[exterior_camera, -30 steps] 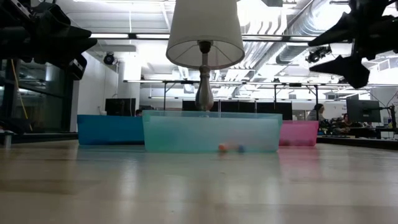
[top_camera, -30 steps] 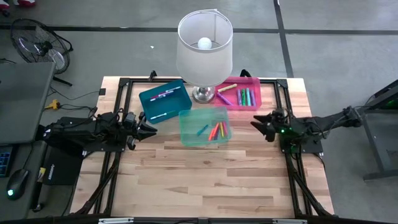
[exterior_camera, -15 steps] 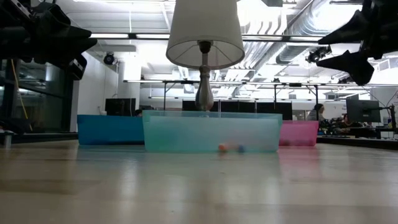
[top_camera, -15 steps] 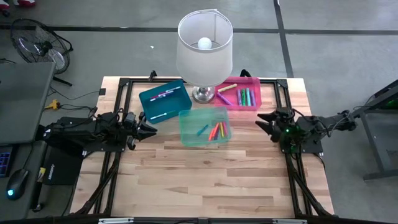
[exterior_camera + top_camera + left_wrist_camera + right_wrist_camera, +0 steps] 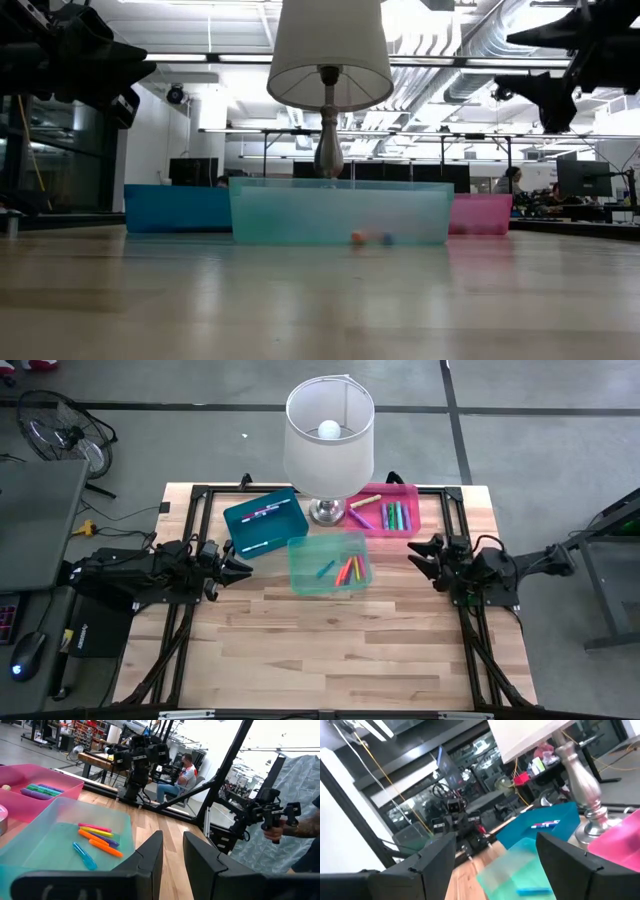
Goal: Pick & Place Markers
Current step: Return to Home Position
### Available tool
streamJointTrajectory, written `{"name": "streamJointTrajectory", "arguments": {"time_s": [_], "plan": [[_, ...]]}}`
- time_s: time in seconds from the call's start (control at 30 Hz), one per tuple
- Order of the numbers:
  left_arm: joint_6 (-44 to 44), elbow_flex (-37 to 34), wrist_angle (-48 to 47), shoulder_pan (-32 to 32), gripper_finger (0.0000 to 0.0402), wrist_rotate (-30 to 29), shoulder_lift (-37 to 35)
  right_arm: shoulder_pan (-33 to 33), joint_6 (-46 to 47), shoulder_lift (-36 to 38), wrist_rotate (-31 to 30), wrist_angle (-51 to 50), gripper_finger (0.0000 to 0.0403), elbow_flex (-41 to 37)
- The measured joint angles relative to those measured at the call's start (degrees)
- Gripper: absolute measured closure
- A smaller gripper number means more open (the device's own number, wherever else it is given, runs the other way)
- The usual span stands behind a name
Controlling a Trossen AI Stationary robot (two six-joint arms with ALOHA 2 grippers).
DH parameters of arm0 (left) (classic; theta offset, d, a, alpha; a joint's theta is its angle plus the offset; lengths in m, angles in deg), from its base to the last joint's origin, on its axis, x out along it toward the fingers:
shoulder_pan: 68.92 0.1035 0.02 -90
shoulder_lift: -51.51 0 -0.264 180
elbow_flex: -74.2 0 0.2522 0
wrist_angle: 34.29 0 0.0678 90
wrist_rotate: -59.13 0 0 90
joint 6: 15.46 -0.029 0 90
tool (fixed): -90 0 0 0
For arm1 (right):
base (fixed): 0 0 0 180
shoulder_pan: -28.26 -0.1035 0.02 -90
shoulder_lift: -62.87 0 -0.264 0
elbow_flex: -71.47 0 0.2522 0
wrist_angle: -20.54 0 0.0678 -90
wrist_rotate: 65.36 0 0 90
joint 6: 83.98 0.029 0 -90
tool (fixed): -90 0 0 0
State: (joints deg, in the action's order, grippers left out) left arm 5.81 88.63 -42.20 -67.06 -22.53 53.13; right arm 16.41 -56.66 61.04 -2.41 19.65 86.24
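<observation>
Several markers (image 5: 347, 570) in orange, pink, yellow and blue lie flat on the floor of the clear teal bin (image 5: 300, 575) at the table's middle. More markers (image 5: 393, 515) lie in the pink bin (image 5: 410, 495) behind it, and a few markers (image 5: 262, 512) in the blue bin (image 5: 240, 525). My left gripper (image 5: 245, 567) hangs level to the left of the teal bin, its fingers (image 5: 150, 862) a narrow gap apart with nothing between. My right gripper (image 5: 416, 553) hangs wide open to the right of the teal bin, above the table; its fingers (image 5: 432, 862) hold nothing.
A table lamp (image 5: 329, 440) with a white shade stands on its metal foot (image 5: 327, 512) between the blue and pink bins, overhanging them. A black frame (image 5: 190, 520) runs along the table's sides. Bare wood (image 5: 320, 650) lies in front of the bins.
My right gripper has tipped its fingers upward and rolled a little while rising slightly. It has stayed wide open. The arm behind it has shifted a little.
</observation>
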Motion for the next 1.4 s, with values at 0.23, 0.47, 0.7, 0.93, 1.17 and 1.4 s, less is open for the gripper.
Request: {"name": "streamJointTrajectory", "arguments": {"time_s": [0.23, 0.47, 0.7, 0.93, 1.17, 1.4], "plan": [[0.0, 0.0, 0.0, 0.0, 0.0328, 0.0, 0.0, 9.2, 0.8, 0.0, 10.4, -4.6, 0.0139, -0.5], [0.0, 0.0, 0.0, 0.0, 0.0328, 0.0, 0.0, 13.3, -7.0, -0.8, 18.2, -10.4, 0.014, -0.3], [0.0, 0.0, 0.0, 0.0, 0.0328, 0.0, 0.0, 13.4, -12.8, -0.7, 16.8, -10.5, 0.014, -0.3], [0.0, 0.0, 0.0, 0.0, 0.0328, 0.0, 0.0, 13.4, -12.4, -0.7, 16.6, -10.4, 0.014, -0.3], [0.0, 0.0, 0.0, 0.0, 0.0328, 0.0, 0.0, 13.4, -12.4, -0.7, 16.5, -10.4, 0.014, -0.3], [0.0, 0.0, 0.0, 0.0, 0.0328, 0.0, 0.0, 13.4, -12.4, -0.7, 16.5, -10.4, 0.014, -0.3]]}}
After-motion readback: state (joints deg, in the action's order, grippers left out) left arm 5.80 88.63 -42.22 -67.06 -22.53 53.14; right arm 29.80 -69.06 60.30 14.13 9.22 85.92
